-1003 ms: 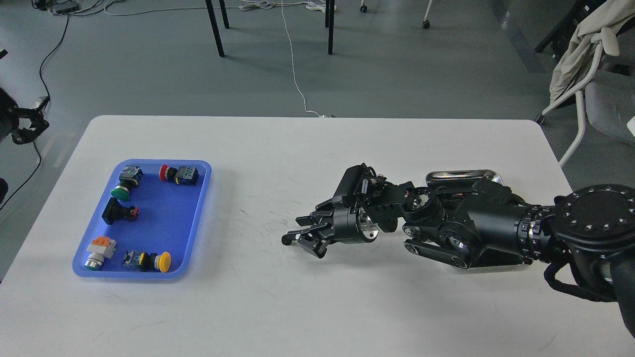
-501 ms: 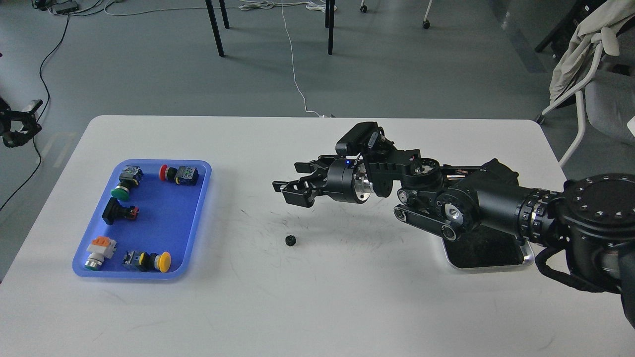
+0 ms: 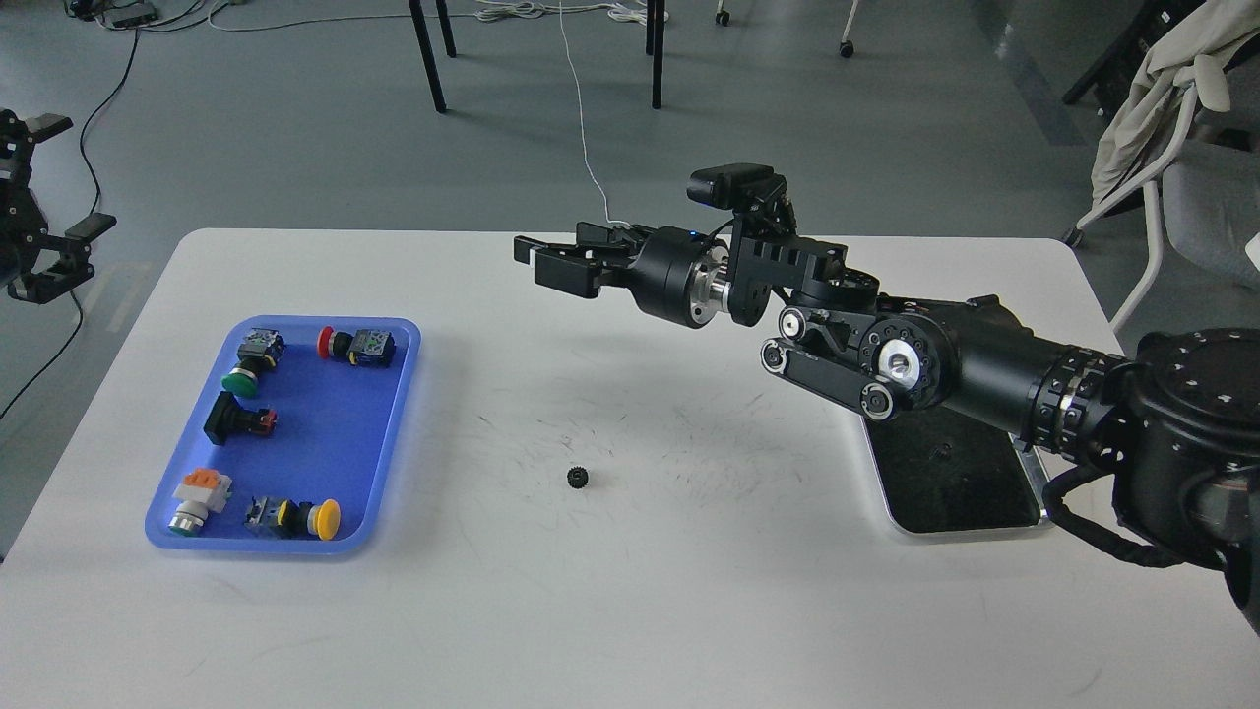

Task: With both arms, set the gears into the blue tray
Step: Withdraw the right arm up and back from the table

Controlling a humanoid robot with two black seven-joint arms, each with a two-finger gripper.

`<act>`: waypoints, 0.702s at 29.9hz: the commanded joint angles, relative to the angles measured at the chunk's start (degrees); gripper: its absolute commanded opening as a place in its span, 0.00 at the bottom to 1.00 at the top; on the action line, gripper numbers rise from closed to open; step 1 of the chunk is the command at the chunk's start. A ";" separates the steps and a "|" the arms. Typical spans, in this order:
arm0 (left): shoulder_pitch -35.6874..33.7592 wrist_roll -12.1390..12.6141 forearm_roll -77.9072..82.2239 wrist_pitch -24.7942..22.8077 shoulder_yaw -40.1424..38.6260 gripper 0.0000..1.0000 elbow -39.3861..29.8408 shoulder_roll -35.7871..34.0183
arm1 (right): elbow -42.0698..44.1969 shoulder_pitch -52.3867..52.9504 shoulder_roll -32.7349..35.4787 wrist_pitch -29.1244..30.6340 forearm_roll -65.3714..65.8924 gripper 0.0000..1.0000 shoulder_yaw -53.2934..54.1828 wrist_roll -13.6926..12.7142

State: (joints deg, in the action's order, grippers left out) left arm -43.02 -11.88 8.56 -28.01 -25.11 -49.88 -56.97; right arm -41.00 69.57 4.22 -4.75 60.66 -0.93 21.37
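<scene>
A: Where is the gear (image 3: 578, 478)?
B: On the white table (image 3: 630, 611), apart from the blue tray (image 3: 389, 473), at its three o'clock. A second gear (image 3: 942, 452) lies in the silver tray (image 3: 970, 530).
A: The grippers?
B: The right gripper (image 3: 544, 264) hangs at the first gear's twelve o'clock, fingers spread, empty. The left gripper (image 3: 54, 207), at nine o'clock, is spread too.
</scene>
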 commanded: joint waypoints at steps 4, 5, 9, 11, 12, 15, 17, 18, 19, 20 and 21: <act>0.13 0.11 9.35 0.01 0.06 1.00 -11.36 -2.71 | -0.48 -0.04 8.25 -0.09 -10.81 0.92 2.06 -0.19; 0.21 0.11 10.76 0.01 0.23 1.00 -13.64 -2.97 | -0.48 -0.04 9.30 -0.09 -12.92 0.92 2.07 -0.19; 0.21 2.56 17.26 0.01 0.50 1.00 -22.17 -5.95 | -1.01 -0.57 13.35 -0.61 -20.66 0.92 2.07 -0.10; 0.21 6.85 19.47 0.01 0.32 1.00 -23.15 -6.84 | -1.36 -0.92 14.67 -0.97 -22.86 0.92 2.07 -0.10; 0.13 9.48 19.65 0.01 -0.03 1.00 -23.42 -6.84 | -1.71 -1.01 15.37 -1.05 -23.74 0.92 2.15 -0.10; 0.13 12.84 19.74 0.01 0.32 1.00 -23.77 -7.02 | -3.11 -1.27 17.74 -1.14 -26.90 0.92 3.03 -0.10; 0.21 12.50 19.83 0.01 0.50 0.98 -24.99 -7.19 | -3.99 -1.80 19.07 -1.14 -29.89 0.93 4.43 -0.01; 0.21 12.15 19.48 0.01 0.41 0.98 -25.44 -7.37 | -4.17 -2.15 19.33 -1.23 -30.77 0.93 5.05 -0.01; 0.21 12.06 19.48 0.01 0.41 0.98 -25.70 -7.63 | -4.26 -2.59 19.68 -1.32 -31.48 0.93 5.84 -0.01; 0.21 11.97 19.48 0.01 0.32 0.98 -25.70 -7.54 | -4.43 -2.94 20.03 -1.67 -32.00 0.93 6.80 -0.01; 0.21 11.80 19.48 0.01 0.32 0.98 -25.79 -7.54 | -4.70 -3.21 20.39 -2.19 -32.71 0.93 8.29 -0.01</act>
State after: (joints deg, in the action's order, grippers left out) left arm -42.84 0.36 28.21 -28.00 -24.73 -75.22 -64.36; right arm -45.14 67.18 23.64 -6.14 29.85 4.61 21.34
